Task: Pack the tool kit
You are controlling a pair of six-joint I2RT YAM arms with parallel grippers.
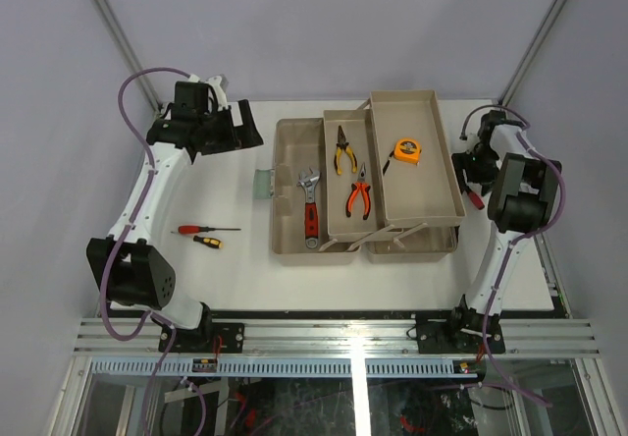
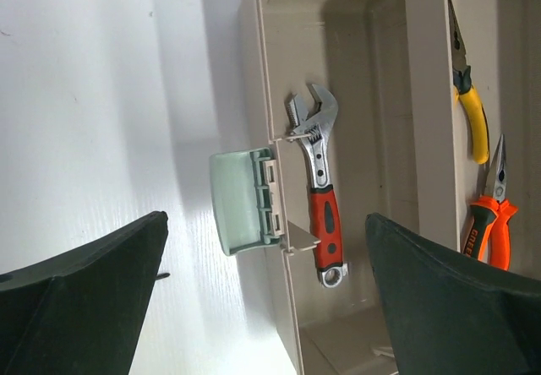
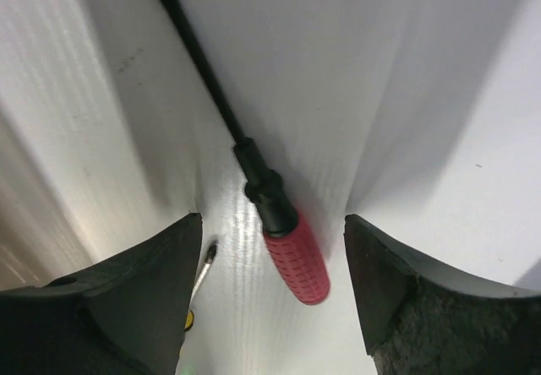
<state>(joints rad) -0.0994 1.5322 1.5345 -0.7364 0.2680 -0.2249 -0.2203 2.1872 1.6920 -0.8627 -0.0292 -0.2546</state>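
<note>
Currently, your left end effector (image 2: 266, 223) hangs wide open and empty near the toolbox (image 1: 289, 136), which sits open mid-tabletop (image 1: 245, 279) with the wrench (image 1: 310, 210) and tape measure (image 1: 406, 150) inside. Your right end effector (image 3: 272, 219) stands partly open astride a red-handled screwdriver (image 3: 292, 252) on the tabletop, not gripping it.
</note>
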